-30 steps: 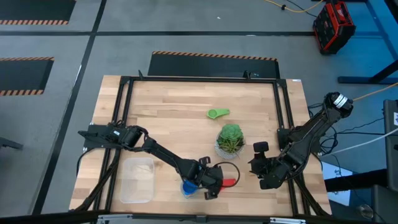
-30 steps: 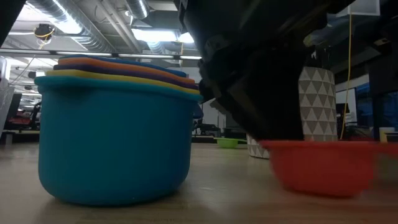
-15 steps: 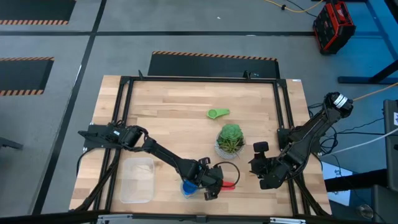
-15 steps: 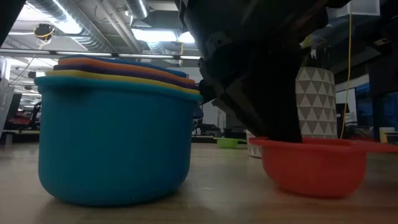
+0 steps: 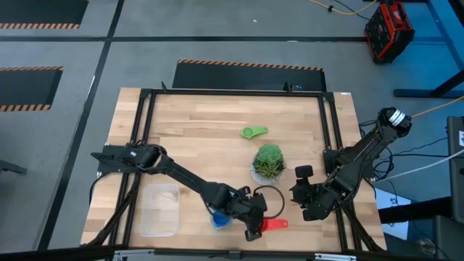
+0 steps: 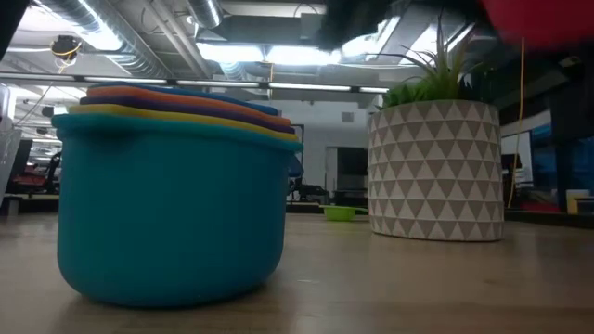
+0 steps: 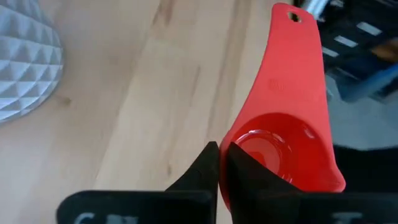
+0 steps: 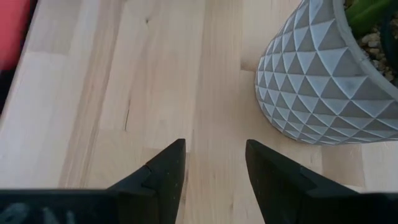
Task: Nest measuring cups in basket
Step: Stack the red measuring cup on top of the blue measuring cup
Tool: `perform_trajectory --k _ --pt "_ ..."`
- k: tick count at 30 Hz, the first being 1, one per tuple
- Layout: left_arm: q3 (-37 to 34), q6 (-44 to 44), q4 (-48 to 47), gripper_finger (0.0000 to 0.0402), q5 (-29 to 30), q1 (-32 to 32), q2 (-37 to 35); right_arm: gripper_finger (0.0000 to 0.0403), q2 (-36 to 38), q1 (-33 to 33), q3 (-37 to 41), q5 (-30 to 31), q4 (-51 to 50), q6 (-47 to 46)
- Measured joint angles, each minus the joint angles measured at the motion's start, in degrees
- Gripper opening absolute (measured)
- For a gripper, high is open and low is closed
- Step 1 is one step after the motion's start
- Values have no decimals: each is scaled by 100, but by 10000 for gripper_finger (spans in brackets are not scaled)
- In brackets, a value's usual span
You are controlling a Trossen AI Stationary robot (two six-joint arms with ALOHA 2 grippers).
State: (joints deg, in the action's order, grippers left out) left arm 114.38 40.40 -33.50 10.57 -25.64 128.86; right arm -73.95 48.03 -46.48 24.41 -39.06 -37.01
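Note:
My left gripper (image 5: 257,225) (image 7: 222,163) is shut on the red measuring cup (image 5: 274,224), which is up in the air near the table's near edge; the low view shows it at the top right (image 6: 543,17). A stack of nested cups, teal outermost (image 6: 172,218), stands on its base on the wood (image 5: 217,220) just left of the gripper. A green cup (image 5: 254,132) lies farther back. The clear basket (image 5: 159,210) sits at the near left. My right gripper (image 5: 296,191) (image 8: 214,155) waits open, right of the plant. My left gripper pinches the red cup's bowl wall (image 7: 225,186) about a quarter turn round from the handle, one finger (image 7: 255,180) inside the bowl and one (image 7: 202,171) outside. The cup is lifted clear of the table.
A potted plant in a white triangle-patterned pot (image 5: 269,164) (image 6: 436,172) stands between the two grippers, just beyond the red cup. Black frame rails (image 5: 330,130) run along the table's sides. Bare wood lies between the stack and the basket.
My left gripper has first dragged the red cup a little toward the near edge, then raised it off the table and carried it toward the near right. The fingers have shut on the cup. The stack of cups has not moved.

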Motion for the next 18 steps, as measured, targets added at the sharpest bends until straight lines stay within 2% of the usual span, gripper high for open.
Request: perform_trajectory --k 3,6,11,18 --pt "533 48 -292 5 -3 -104 -65 173 0 -2 0 -1 16 0" --pt "1140 270 -1118 6 195 -258 -129 173 0 0 0 -1 30 0" --pt "1976 883 -2359 5 1025 -595 -190 173 0 -2 0 1 34 0" --pt "2002 2722 -3687 6 2104 -1172 -412 173 0 -1 0 0 98 0"
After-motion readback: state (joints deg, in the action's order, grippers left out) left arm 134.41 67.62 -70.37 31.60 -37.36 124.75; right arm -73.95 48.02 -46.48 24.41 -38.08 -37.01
